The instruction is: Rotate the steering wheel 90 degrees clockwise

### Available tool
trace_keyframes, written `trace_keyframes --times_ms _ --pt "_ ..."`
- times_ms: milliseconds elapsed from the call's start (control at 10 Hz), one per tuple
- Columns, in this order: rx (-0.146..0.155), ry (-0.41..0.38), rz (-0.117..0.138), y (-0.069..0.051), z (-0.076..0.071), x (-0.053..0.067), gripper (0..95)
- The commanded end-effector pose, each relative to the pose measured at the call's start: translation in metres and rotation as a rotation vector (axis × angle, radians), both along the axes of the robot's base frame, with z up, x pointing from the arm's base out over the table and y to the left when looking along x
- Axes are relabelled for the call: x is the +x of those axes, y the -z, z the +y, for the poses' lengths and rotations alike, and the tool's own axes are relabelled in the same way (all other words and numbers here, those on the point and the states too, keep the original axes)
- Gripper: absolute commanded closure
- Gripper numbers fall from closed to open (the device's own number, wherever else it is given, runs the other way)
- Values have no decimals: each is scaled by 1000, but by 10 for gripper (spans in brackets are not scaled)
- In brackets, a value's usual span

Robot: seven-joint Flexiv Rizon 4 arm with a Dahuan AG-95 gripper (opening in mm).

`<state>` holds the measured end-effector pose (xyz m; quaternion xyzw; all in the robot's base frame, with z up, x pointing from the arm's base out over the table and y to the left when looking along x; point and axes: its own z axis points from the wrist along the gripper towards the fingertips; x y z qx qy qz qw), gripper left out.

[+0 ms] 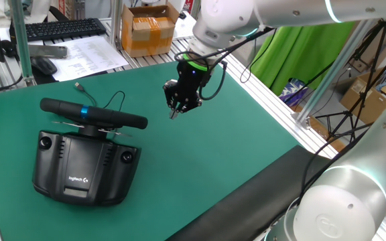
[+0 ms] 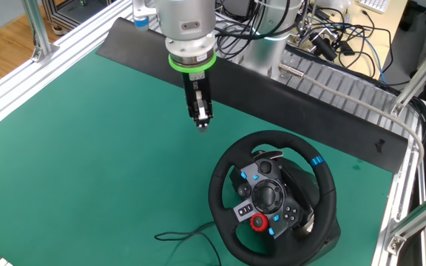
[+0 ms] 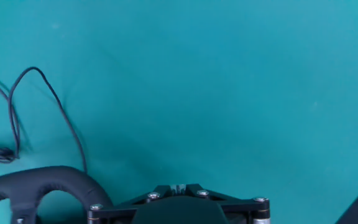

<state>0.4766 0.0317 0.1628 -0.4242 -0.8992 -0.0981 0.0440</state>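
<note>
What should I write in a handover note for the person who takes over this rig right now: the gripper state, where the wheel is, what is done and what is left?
Gripper: hangs above the green mat, holding nothing and apart from the wheel; the fingers are shut.
Steering wheel: on its black base on the mat, with the blue stripe at the upper right of the rim in the other fixed view. Its thin cable lies loose on the mat.
Done: nothing visible; the wheel is not gripped.
Left: bring the gripper to the rim, grasp or push it, and turn it 90 degrees clockwise.
</note>
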Motion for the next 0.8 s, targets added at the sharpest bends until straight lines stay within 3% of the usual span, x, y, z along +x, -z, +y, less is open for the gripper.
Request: trace_keyframes --times_ms 100,200,300,800 --pt "13 35 13 -6 6 2 570" --pt "15 47 17 -11 11 3 570" --pt "25 63 21 -16 18 3 380" --pt "25 75 32 -33 47 -7 380"
